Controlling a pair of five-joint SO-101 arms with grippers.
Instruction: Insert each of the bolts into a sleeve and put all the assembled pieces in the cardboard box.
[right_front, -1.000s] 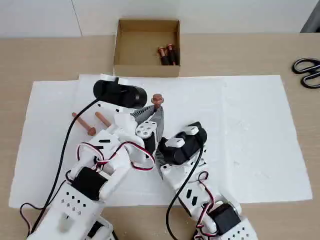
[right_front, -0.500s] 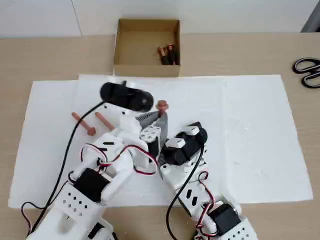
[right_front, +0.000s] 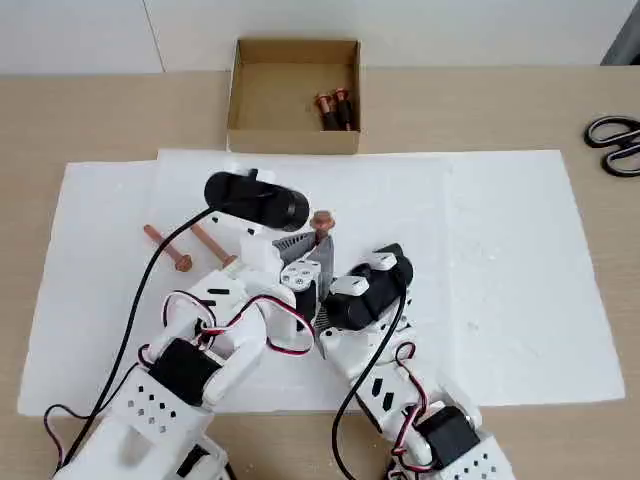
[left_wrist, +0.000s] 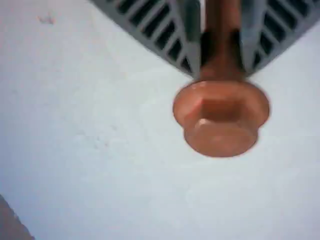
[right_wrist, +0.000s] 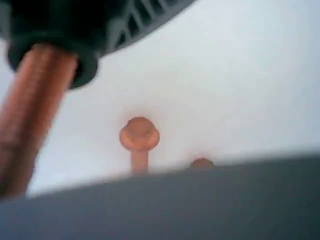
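Over the middle of the white sheet (right_front: 500, 260), short of the cardboard box (right_front: 245, 100), the left pincer (right_front: 316, 238) is clamped on the shank of a copper bolt (left_wrist: 221, 117), just behind its hexagonal head, which points away from the arm. Two assembled pieces (right_front: 333, 108) lie in the box's right corner, and two loose bolts (right_front: 165, 246) (right_front: 212, 242) rest on the sheet beside the left arm.

The risk I see is crowding. The right arm (right_front: 365, 290) sits close against the left one, so a small misjudged move could knock the two together and twist the bolt in its narrow grip. A tilted bolt would likely jam at a sleeve's mouth or drop. The left arm's black cable (right_front: 140, 290) also runs close to the nearer loose bolt and could drag it aside.

Much is unclear. The right pincer (right_front: 319, 318) is mostly tucked under the left arm, and I cannot tell whether it holds anything. In the right wrist view a copper shaft (right_wrist: 30, 115) passes through a dark collar (right_wrist: 75, 60), possibly a sleeve, but it is too blurred to tell how far it is seated. The bolt's far end is cut off in the left wrist view.
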